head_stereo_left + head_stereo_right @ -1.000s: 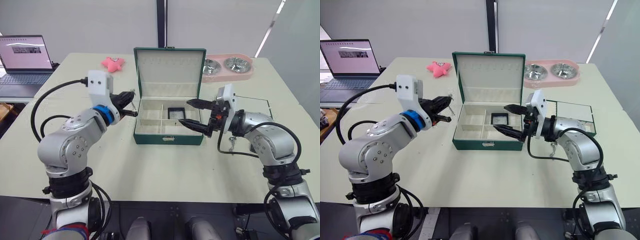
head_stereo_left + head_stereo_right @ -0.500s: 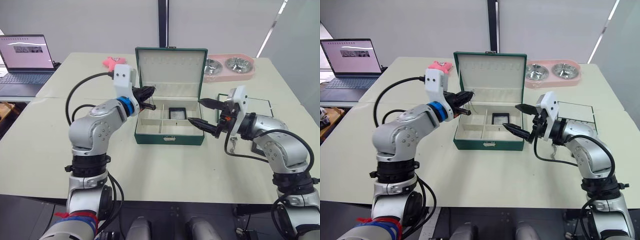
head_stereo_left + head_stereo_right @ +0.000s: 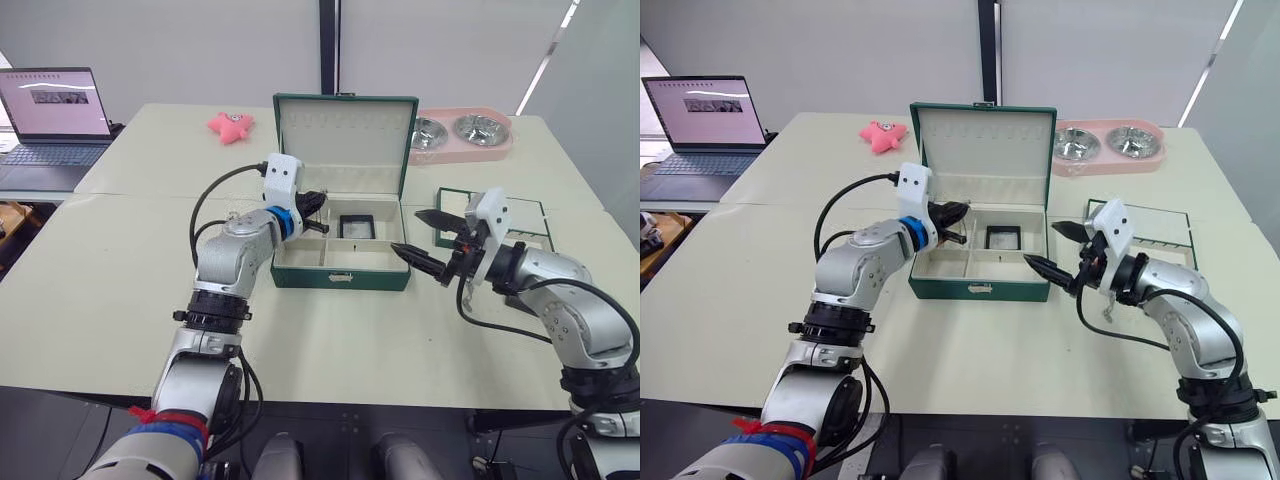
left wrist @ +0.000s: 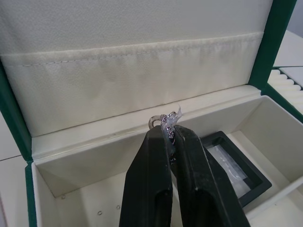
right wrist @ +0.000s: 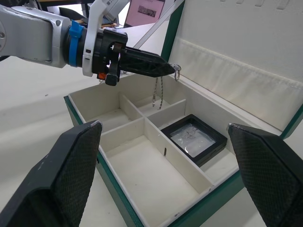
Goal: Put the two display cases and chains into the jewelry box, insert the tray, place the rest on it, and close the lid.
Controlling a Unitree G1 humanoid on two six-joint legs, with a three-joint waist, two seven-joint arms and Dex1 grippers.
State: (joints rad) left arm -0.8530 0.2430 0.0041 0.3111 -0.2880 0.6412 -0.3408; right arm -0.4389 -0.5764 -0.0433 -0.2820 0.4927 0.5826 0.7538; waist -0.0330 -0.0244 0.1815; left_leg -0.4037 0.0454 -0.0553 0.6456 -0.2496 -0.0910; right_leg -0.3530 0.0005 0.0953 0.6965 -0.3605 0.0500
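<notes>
A pale cream table (image 3: pixel 90 290) carries everything, with a seam running across it at the left; behind it stand light grey wall panels split by a dark vertical post (image 3: pixel 328 45), and an open laptop (image 3: pixel 52 125) sits on a separate desk off the table's far left corner. The jewelry box (image 3: pixel 345 272) stands open near the table's middle, its lid (image 3: pixel 345 125) upright at the back. Beyond the box's left rear corner lies a pink star-shaped toy (image 3: pixel 229 123); beyond its right rear corner is a pink double-bowl tray (image 3: pixel 462 133); to the right of the box lies the green-rimmed tray (image 3: pixel 520 215). One display case (image 3: pixel 353 226) rests in the box's back right compartment. The left gripper (image 4: pixel 166 137) has its fingers pressed together on a silver chain (image 5: pixel 157 92), which dangles from the fingertips above the box's back left compartment. The right gripper (image 3: pixel 425 240) is spread wide, just off the box's right front corner, holding nothing. Compared with a second ago, the left arm has swung in from the box's left edge to over its interior, bringing the chain with it, while the right gripper has drawn back from over the box's right edge to beside it.
</notes>
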